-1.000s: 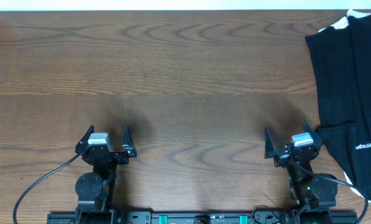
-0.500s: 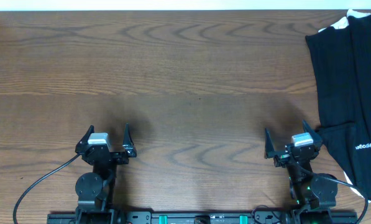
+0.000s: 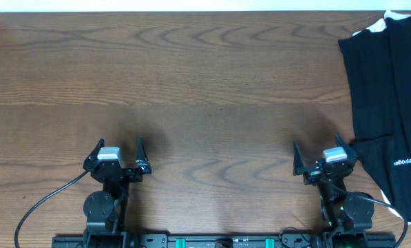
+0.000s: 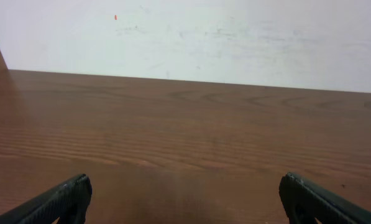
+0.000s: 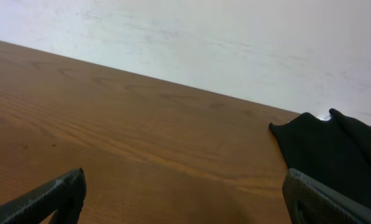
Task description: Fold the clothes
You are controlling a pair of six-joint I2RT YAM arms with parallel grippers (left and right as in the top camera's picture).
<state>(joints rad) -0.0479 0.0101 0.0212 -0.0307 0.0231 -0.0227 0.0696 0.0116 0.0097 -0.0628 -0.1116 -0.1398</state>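
A black garment (image 3: 387,103) with a small white logo lies along the table's right edge, partly out of view; it also shows at the right of the right wrist view (image 5: 334,155). My left gripper (image 3: 116,153) is open and empty near the front left of the table, far from the garment. My right gripper (image 3: 321,155) is open and empty near the front right, just left of the garment's lower part. Both grippers' fingertips show wide apart in the left wrist view (image 4: 185,199) and the right wrist view (image 5: 185,199), with bare wood between them.
The brown wooden table (image 3: 205,89) spreads across the view. A white wall (image 4: 191,37) stands behind the far edge. Black cables (image 3: 40,203) run from the arm bases at the front edge.
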